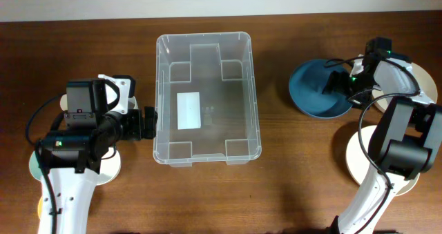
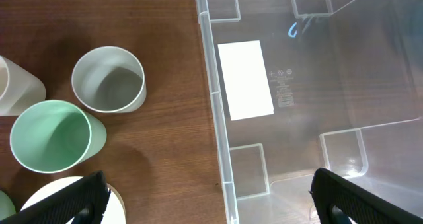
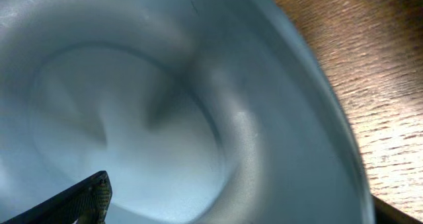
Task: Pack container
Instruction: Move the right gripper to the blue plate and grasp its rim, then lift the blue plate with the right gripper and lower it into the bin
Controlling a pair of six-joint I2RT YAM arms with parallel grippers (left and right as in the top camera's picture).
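Observation:
The container (image 1: pixel 157 89) is a large clear tub in the middle of the table, empty, with a white label (image 1: pixel 188 110) on its base. It also shows in the left wrist view (image 2: pixel 213 85). My left gripper (image 1: pixel 148 122) is open at the tub's left wall, and its fingers (image 2: pixel 208 197) are high above the table. A blue bowl (image 1: pixel 311 89) sits at the right. My right gripper (image 1: pixel 338 82) is open over the bowl's rim. In the right wrist view (image 3: pixel 231 207) one finger is inside the bowl (image 3: pixel 132 105) and the other is outside it.
Left of the tub stand a pale grey cup (image 2: pixel 108 78), a green cup (image 2: pixel 51 135) and part of another white cup (image 2: pixel 13 85), with a white plate (image 2: pixel 66 197) below them. White plates (image 1: pixel 356 158) lie at the right under my right arm.

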